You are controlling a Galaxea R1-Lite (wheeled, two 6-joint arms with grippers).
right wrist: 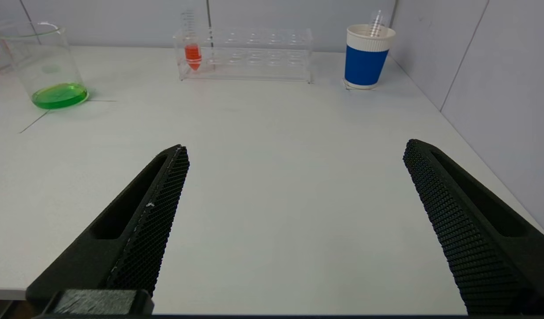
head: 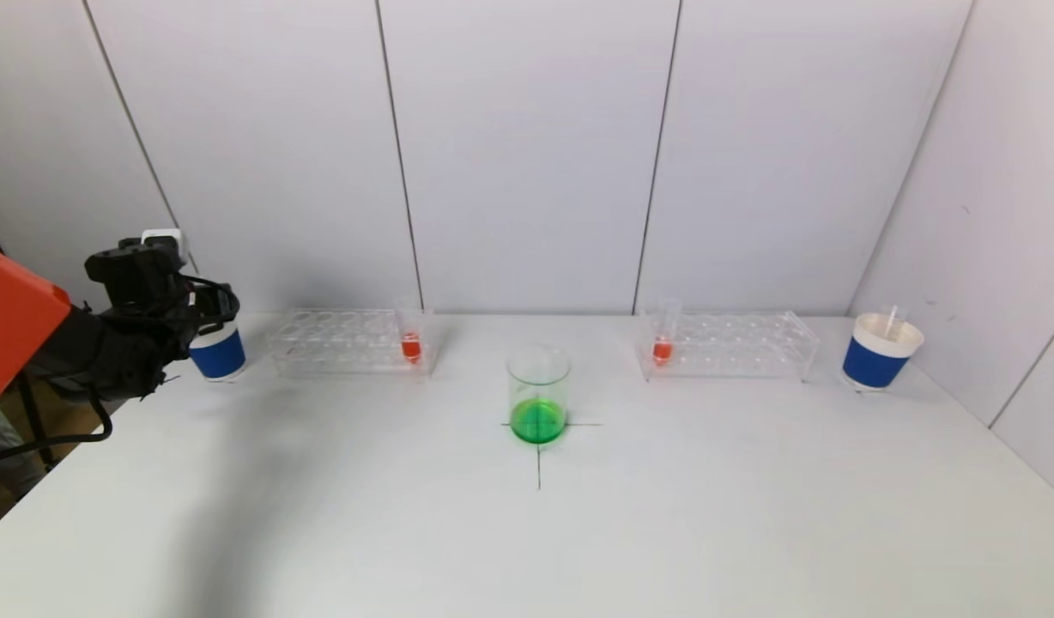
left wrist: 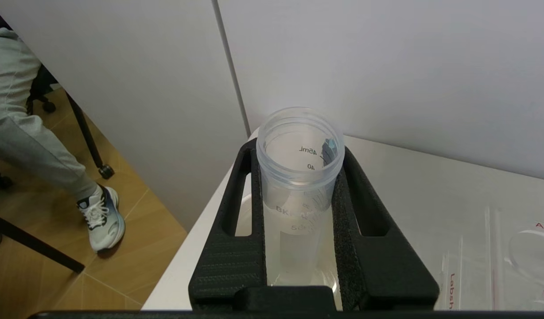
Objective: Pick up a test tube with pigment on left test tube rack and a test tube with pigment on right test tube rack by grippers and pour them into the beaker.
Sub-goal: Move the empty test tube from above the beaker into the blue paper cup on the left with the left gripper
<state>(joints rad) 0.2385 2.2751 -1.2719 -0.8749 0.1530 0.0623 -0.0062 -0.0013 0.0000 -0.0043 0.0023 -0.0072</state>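
Head view: beaker [head: 538, 396] holds green liquid; a red-filled tube [head: 411, 330] stands in the left rack [head: 347, 343], another [head: 663, 333] in the right rack [head: 733, 345], either side of it.

Left wrist view: left gripper [left wrist: 298, 195] is clamped on an empty tube [left wrist: 298, 177].

Right wrist view: right gripper [right wrist: 294, 177] gapes wide, holding nothing, well short of the beaker.

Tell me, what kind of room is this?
Probably a small chemistry lab set up for robot practice: a white table holds a beaker of green liquid and clear test tube racks with red-filled tubes.
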